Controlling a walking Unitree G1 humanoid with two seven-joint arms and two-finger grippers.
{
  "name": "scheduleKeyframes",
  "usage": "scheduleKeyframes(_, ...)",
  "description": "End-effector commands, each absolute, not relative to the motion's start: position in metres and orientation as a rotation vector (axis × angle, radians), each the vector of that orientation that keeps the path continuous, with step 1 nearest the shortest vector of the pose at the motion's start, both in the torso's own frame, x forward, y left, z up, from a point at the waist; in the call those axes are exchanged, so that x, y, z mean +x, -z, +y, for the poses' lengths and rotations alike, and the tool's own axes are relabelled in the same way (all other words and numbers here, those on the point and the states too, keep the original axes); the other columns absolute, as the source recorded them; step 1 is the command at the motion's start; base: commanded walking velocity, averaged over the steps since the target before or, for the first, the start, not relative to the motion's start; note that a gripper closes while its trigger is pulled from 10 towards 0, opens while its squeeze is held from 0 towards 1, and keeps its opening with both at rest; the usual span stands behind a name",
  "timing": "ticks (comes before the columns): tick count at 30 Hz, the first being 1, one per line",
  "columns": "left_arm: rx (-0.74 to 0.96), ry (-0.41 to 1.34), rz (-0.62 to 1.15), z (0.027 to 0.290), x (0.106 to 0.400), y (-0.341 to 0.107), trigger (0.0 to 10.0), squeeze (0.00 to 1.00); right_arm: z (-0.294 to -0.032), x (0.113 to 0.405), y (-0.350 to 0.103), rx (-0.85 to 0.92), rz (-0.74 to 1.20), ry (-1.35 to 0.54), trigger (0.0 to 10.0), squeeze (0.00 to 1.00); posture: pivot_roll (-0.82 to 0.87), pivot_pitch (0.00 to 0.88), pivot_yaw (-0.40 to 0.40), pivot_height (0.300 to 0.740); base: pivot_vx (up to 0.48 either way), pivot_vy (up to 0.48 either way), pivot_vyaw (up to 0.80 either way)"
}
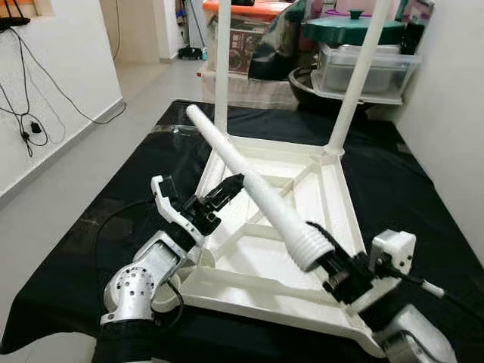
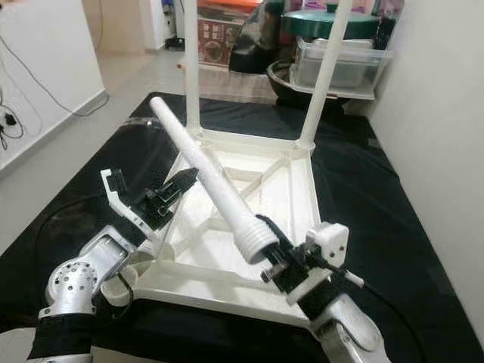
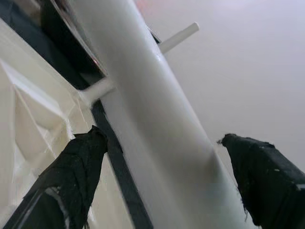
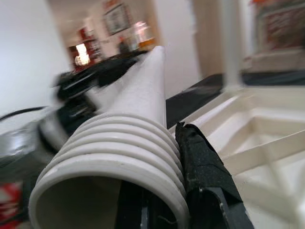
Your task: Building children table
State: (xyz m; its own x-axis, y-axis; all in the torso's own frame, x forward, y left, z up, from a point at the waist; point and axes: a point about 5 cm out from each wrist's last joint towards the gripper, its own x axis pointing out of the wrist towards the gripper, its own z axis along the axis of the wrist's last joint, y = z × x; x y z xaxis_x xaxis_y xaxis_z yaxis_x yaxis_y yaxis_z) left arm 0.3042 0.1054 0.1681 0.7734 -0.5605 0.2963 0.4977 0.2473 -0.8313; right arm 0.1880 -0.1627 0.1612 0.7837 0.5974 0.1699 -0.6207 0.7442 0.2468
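Clamped at its threaded end by the right gripper (image 1: 327,257), the loose white plastic leg (image 1: 249,183) slants over the upturned white tabletop (image 1: 333,193). Left gripper (image 1: 227,189), fingers apart, should steady the shaft while that thread is aimed squarely into a corner socket.

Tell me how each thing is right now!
White plastic table top: upside down, two legs standing.
Loose white ribbed table leg: tilted, held at threaded end.
Right end effector: shut on leg.
Left end effector: open around leg.
Black cloth: spread flat.
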Motion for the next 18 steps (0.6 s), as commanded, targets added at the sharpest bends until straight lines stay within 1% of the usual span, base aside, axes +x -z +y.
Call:
scheduleKeyframes(1,-1.161,0.764,0.089,0.101,0.304,-0.17,10.0,0.0,-0.159,0.182,-0.163,0.331,-0.083,-0.74,0.0,0.0,0.11,0.0,-0.078,0.74,0.0,0.0,0.0)
scheduleKeyframes(4,-1.202,0.785,0.095,0.099,0.304,-0.173,10.0,0.0,-0.159,0.179,-0.16,0.364,-0.073,-0.764,0.0,0.0,0.11,0.0,-0.079,0.74,0.0,0.0,0.0)
scheduleKeyframes(8,-1.284,0.816,0.107,0.097,0.306,-0.176,10.0,0.0,-0.157,0.173,-0.16,0.464,-0.075,-0.85,0.0,0.0,0.11,0.0,-0.081,0.74,0.0,0.0,0.0)
scheduleKeyframes(13,-1.353,0.879,0.092,0.102,0.302,-0.183,10.0,0.0,-0.159,0.17,-0.154,0.487,-0.046,-0.882,0.0,0.0,0.11,0.0,-0.082,0.74,0.0,0.0,0.0)
scheduleKeyframes(14,-1.38,0.905,0.087,0.104,0.3,-0.185,9.3,0.0,-0.161,0.168,-0.152,0.495,-0.033,-0.894,0.0,0.0,0.11,0.0,-0.083,0.74,0.0,0.0,0.0)
scheduleKeyframes(15,-1.412,0.954,0.073,0.108,0.296,-0.188,9.3,0.0,-0.164,0.167,-0.149,0.509,-0.019,-0.908,0.0,0.0,0.11,0.0,-0.083,0.74,0.0,0.0,0.0)
scheduleKeyframes(16,-1.447,0.958,0.069,0.112,0.295,-0.187,1.3,0.0,-0.169,0.167,-0.146,0.516,0.001,-0.918,0.0,0.0,0.11,0.0,-0.083,0.74,0.0,0.0,0.0)
scheduleKeyframes(18,-1.468,0.956,0.068,0.114,0.294,-0.186,1.3,0.0,-0.172,0.167,-0.144,0.52,0.014,-0.924,0.0,0.0,0.11,0.0,-0.083,0.74,0.0,0.0,0.0)
